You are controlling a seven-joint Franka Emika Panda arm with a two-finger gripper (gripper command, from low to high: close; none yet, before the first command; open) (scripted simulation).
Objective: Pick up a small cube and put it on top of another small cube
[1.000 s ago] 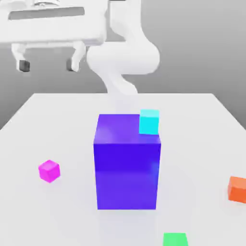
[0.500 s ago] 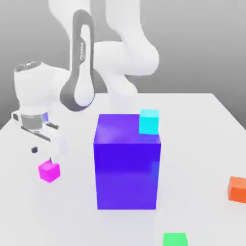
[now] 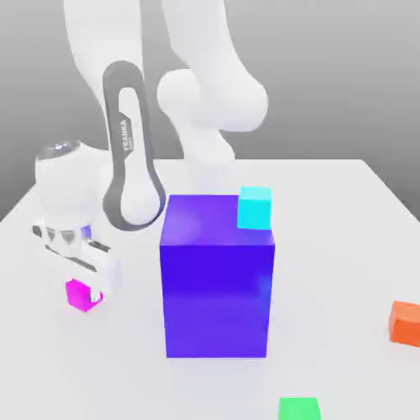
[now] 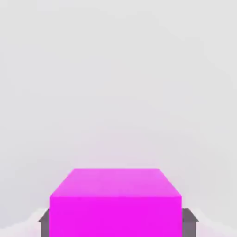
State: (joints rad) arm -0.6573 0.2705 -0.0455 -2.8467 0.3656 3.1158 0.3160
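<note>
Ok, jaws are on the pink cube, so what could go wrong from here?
1. The gripper is shut on the pink cube near the table; a shallow hold could slip on lifting.
2. The blue block stands close beside the arm; swinging across could clip it.
3. The cyan cube looks perched near the block's edge; a nudge might topple it.

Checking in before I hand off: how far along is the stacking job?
Done: the gripper has reached the magenta cube and shut on it, fingers at both sides. In hand: the grasp, cube at table level. Left: lifting and setting it on another small cube.
</note>
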